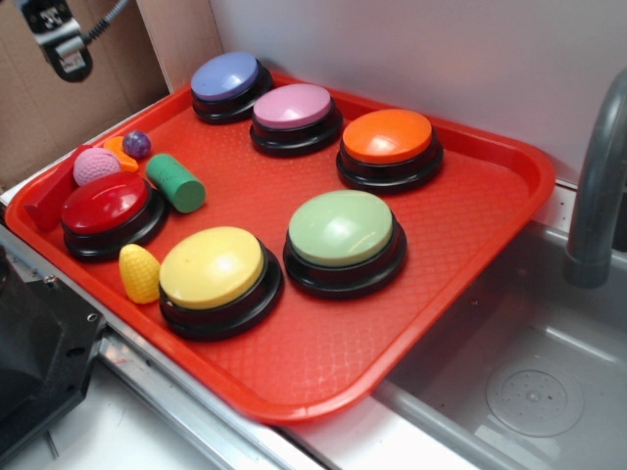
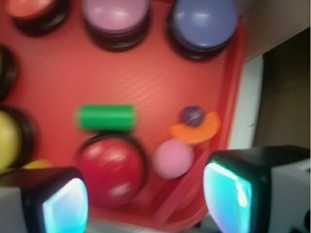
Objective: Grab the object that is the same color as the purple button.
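**Purple ball at tray's far-left rim**

Small glossy dark purple ball [image 1: 136,144] rests on the red plastic tray [image 1: 470,255], touching an orange curved piece [image 1: 121,154], beside a pink dimpled ball [image 1: 96,165]. Green cylinder [image 1: 175,182] nearby. Tool [image 2: 146,194] open, empty, above the corner.

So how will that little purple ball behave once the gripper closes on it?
The purple ball looks round and glossy, so it will probably roll or squirt out under an off-centre pinch. It sits against the orange curved piece, which may check rolling that way. The open gripper is far wider than it.
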